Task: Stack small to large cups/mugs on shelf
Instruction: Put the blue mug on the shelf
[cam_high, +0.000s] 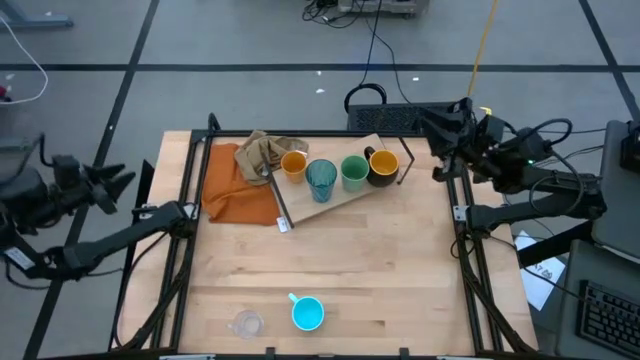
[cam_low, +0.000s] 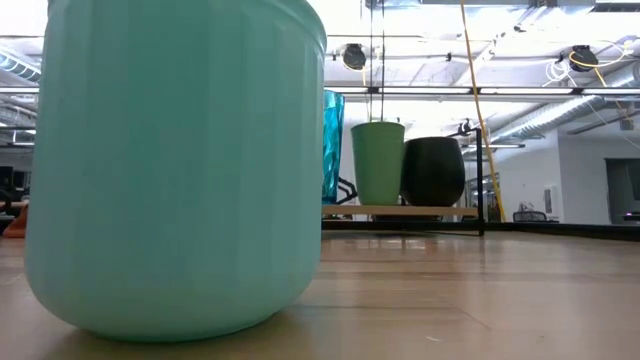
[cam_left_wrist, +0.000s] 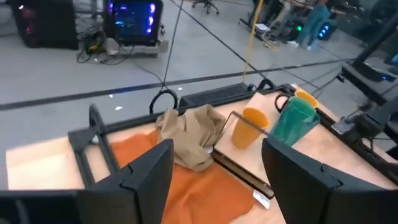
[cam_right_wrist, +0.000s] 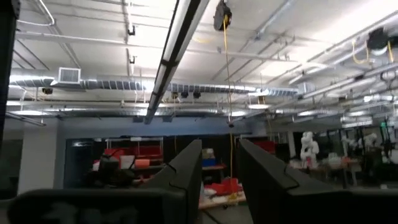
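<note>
**Four vessels on shelf, two at near edge**

While in motion off the table's left side, left gripper (cam_high: 118, 180) with fingers apart, holding nothing. Right gripper (cam_high: 447, 118) raised beyond the far right corner, fingers a narrow gap apart, also holding nothing. On the wooden shelf (cam_high: 335, 203), in a row: orange cup (cam_high: 294, 164), teal tumbler (cam_high: 321, 179), green cup (cam_high: 354, 172), black mug (cam_high: 383, 166). Near the front edge, well apart from the shelf: light-blue mug (cam_high: 307, 313) just beside clear glass (cam_high: 246, 323). Beside the shelf, orange cloth (cam_high: 238, 188) under crumpled tan rag (cam_high: 266, 152).
</note>
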